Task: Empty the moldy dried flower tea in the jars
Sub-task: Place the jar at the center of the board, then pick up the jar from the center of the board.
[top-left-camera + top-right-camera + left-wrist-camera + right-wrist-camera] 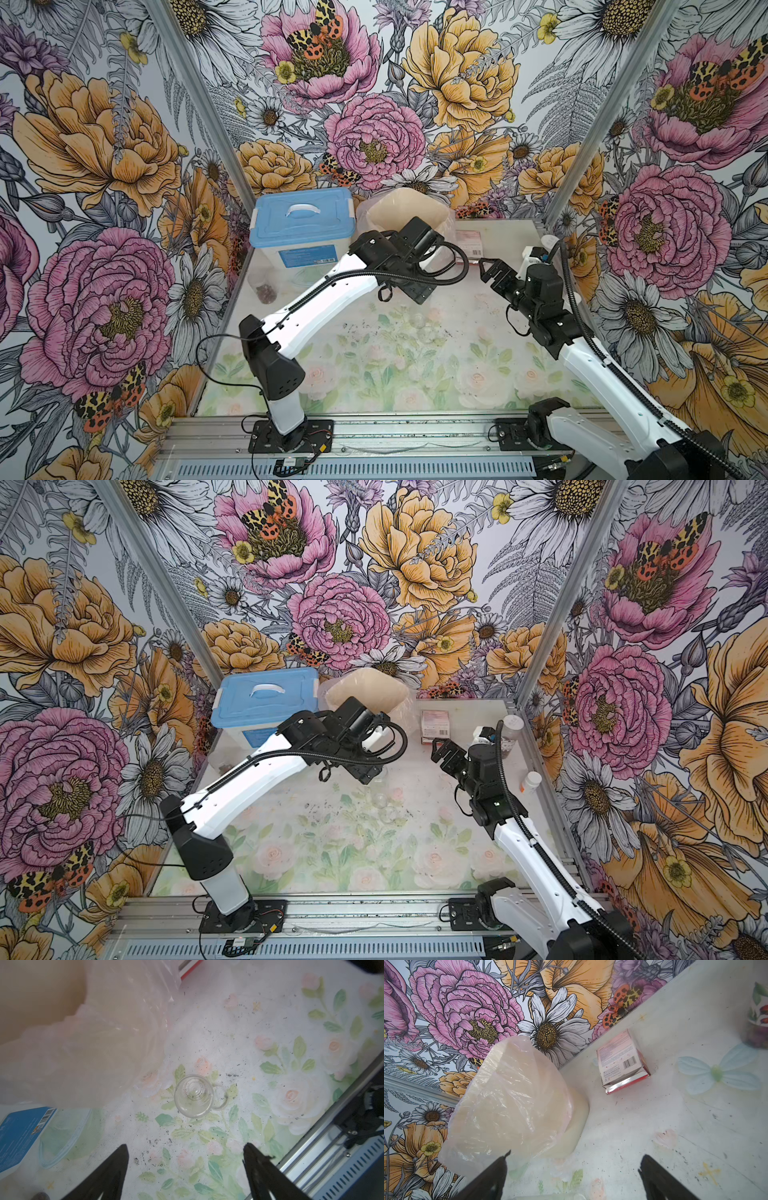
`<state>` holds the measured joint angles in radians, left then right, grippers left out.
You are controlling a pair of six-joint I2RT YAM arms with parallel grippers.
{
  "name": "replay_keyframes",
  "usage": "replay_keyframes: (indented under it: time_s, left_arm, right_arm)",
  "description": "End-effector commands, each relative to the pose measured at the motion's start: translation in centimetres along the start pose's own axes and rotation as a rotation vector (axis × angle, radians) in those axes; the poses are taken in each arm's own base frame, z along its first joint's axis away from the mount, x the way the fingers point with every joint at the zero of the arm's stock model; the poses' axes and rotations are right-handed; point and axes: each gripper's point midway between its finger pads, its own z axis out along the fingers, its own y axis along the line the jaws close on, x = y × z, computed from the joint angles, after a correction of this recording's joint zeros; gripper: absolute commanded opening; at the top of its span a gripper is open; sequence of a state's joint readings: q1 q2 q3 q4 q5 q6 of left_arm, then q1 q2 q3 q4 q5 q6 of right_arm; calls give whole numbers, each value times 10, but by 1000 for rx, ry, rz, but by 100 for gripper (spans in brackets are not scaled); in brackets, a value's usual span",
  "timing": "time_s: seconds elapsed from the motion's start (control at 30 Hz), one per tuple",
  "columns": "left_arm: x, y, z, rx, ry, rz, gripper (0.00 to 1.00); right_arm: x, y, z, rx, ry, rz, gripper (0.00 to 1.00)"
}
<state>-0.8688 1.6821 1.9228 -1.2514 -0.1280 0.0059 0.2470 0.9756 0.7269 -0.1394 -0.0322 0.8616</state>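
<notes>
Left gripper (185, 1149) gapes wide, gripping nothing; right gripper (575, 1157) likewise; 1 clear jar (193, 1096) stands upright near the bag-lined bin (577, 1118), almost bare inside; a 2nd jar (264, 284) holding tea (266, 293) sits well apart from the bin.

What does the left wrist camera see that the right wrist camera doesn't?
Only the left wrist view shows a clear jar standing open, looking almost empty, and the blue-labelled storage box. Only the right wrist view shows the flowery wall and a labelled jar, partly cut off. Both show the bagged bin and the rose-printed tabletop.
</notes>
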Motion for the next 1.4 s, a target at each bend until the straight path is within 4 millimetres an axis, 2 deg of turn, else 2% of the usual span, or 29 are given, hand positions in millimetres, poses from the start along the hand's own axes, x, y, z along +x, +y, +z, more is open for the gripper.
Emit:
replay_keyframes:
  time_s: [0.0, 0.1, 0.23, 0.37, 0.5, 0.67, 0.83, 1.03, 1.27, 1.37]
  left_arm:
    - [-4, 17, -22, -77, -126, -99, 91]
    - [8, 49, -30, -165, -205, -227, 96]
    - [41, 95, -32, -236, -271, -446, 99]
    - [90, 155, -44, -375, -362, -706, 99]
    - [155, 216, -49, -487, -383, -955, 99]
    - [214, 261, -46, -532, -357, -1169, 99]
    - [254, 297, -44, -622, -297, -1297, 99]
    - [283, 331, -38, -701, -213, -1380, 99]
    - [301, 356, -11, -661, -125, -1430, 99]
    - [302, 364, -2, -655, -101, -1433, 99]
  right_arm:
    - [-4, 7, -6, -29, -7, -40, 99]
    - [-4, 15, -8, -61, 4, -80, 99]
    - [-1, 27, -12, -117, 33, -164, 99]
    - [3, 38, -16, -170, 55, -272, 99]
    - [8, 42, -17, -182, 61, -350, 99]
    - [18, 43, -16, -164, 60, -423, 99]
    - [26, 43, -13, -149, 64, -482, 99]
    - [35, 45, -10, -159, 85, -524, 99]
    - [46, 39, -13, -165, 93, -604, 99]
    - [51, 36, -13, -170, 104, -617, 99]
